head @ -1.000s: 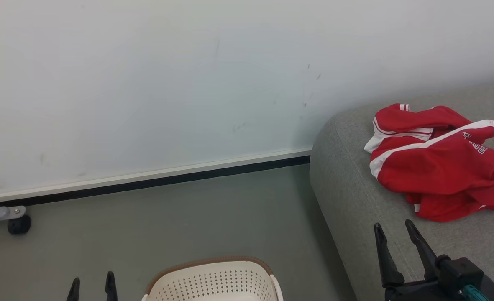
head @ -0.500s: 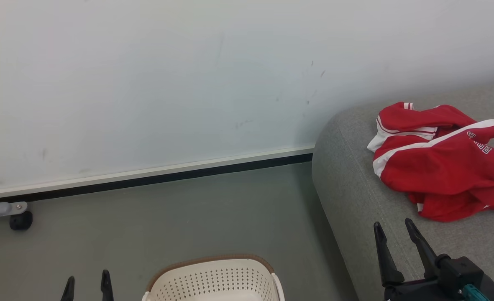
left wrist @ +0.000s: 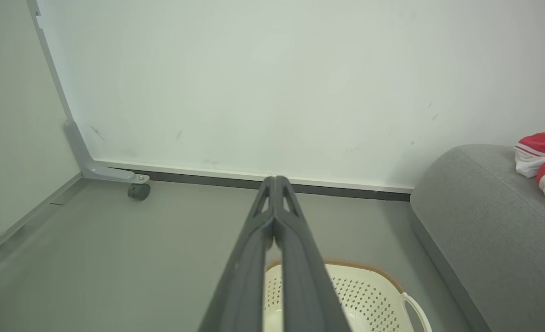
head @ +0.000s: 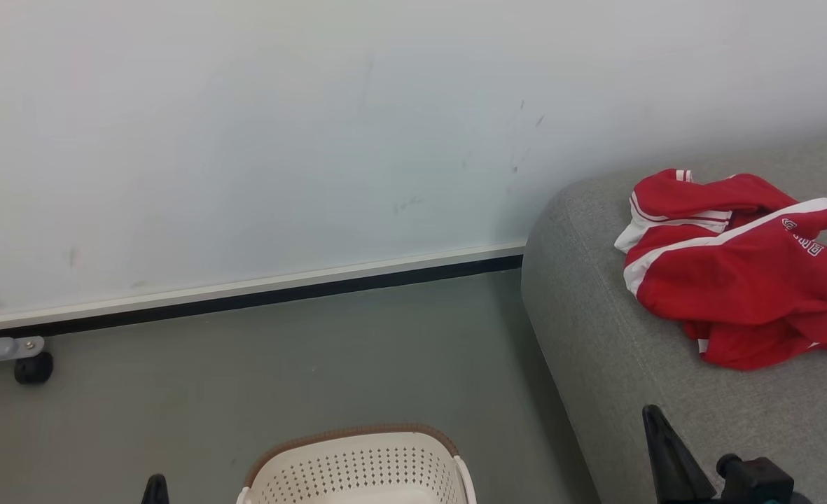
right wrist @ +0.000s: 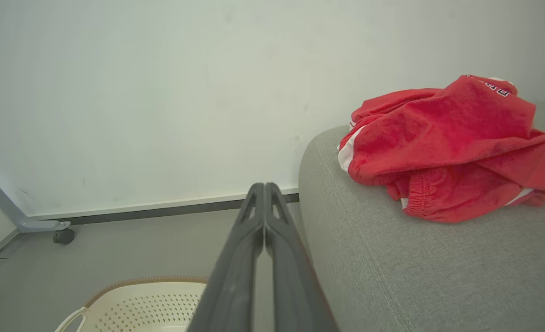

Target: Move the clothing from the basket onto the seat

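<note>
From the head, looking forward and down over floor (head: 315, 350), wall (head: 315, 140) and the seat (head: 595, 336) corner, well back. From the left wrist, sighting along the left claw (left wrist: 274, 180) at that same wall, low over the basket (left wrist: 369, 295). From the right wrist, likewise along the right claw (right wrist: 264, 185) but closer to the seat, sharing basket, clothing (right wrist: 443, 138) and caster (right wrist: 63, 236) with both others.

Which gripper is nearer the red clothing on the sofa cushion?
Right. The right gripper is at the sofa cushion, short of the red clothing; the left gripper is across the laundry basket, over the floor.
</note>
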`<state>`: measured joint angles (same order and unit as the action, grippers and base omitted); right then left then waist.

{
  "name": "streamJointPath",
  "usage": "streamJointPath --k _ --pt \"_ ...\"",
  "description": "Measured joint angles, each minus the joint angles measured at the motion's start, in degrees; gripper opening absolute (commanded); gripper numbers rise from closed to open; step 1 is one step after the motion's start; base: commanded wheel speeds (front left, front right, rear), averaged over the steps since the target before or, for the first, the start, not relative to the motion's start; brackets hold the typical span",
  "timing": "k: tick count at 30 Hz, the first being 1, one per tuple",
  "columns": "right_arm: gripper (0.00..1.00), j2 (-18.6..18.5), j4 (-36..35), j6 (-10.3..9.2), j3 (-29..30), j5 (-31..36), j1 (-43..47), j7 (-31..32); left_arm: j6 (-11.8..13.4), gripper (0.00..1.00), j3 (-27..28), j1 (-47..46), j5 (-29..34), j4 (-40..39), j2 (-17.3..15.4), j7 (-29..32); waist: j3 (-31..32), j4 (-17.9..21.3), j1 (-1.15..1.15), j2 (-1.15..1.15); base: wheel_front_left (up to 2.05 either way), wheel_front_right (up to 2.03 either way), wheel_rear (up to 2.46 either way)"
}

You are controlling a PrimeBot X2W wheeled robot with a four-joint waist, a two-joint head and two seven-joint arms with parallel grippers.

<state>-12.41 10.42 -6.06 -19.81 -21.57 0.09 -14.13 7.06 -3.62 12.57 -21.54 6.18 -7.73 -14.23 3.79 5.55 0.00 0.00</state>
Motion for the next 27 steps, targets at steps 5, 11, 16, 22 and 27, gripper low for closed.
streamJointPath --k 5,11,16,22,27 --pt "0.00 0.5 0.6 0.49 1.1 -1.5 0.5 0.6 -0.5 0.00 0.3 0.1 -1.2 0.6 0.4 0.8 -0.1 -0.1 0.00 0.00 0.00 0.00 0.00" --pt "0.00 1.0 0.9 1.05 2.9 -5.9 0.4 2.0 -1.1 0.00 0.9 -0.5 -6.0 1.1 0.6 2.2 -0.4 -0.6 0.00 0.00 0.00 0.00 0.00" --pt "0.00 1.6 1.3 1.81 4.2 -9.8 0.2 3.2 -2.1 0.00 1.4 -1.0 -10.0 1.8 0.8 3.4 -0.6 -0.9 0.00 0.00 0.00 0.00 0.00" --pt "0.00 2.2 1.6 2.56 6.0 -14.4 0.0 4.6 -2.7 0.00 1.9 -2.2 -14.3 2.4 1.1 4.7 -0.9 -1.2 0.00 0.00 0.00 0.00 0.00" --pt "0.00 2.6 1.9 3.11 7.4 -18.0 -0.7 5.7 -3.5 0.00 2.5 -3.1 -18.0 2.8 1.4 5.8 -1.0 -1.5 0.00 0.00 0.00 0.00 0.00"
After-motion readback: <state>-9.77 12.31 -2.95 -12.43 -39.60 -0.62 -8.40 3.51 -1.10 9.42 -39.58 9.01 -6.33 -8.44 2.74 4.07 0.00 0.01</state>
